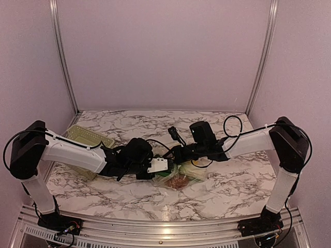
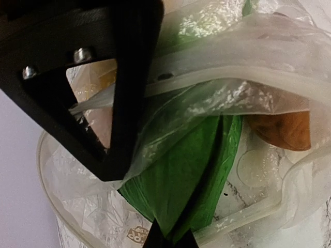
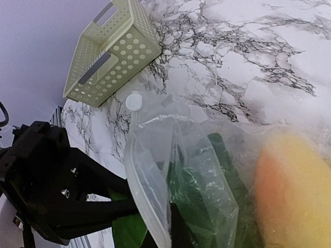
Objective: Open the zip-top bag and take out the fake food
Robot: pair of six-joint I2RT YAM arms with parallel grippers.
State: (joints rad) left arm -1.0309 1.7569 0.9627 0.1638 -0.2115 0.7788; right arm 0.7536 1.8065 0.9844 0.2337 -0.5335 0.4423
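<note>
Zip-top bag (image 2: 222,98): clear thin plastic film, glossy, crinkled; thicker milky zip strip. Green vegetable (image 2: 181,170): smooth, semi-gloss plastic. Brown lump (image 2: 284,129): smooth, glossy. Basket (image 3: 111,54), upper left: matt pale green perforated plastic. Table (image 3: 248,57): smooth marble-pattern surface. Left gripper (image 2: 142,201): matt black plastic, bright metal screws.

One zip-top bag (image 3: 155,170), one basket (image 3: 111,54), two arms: left arm (image 1: 72,152), right arm (image 1: 248,142). Three fake food pieces (image 1: 178,181) show: one green piece (image 2: 176,175), one brown lump (image 2: 284,129), one yellow-orange piece (image 3: 295,191).
</note>
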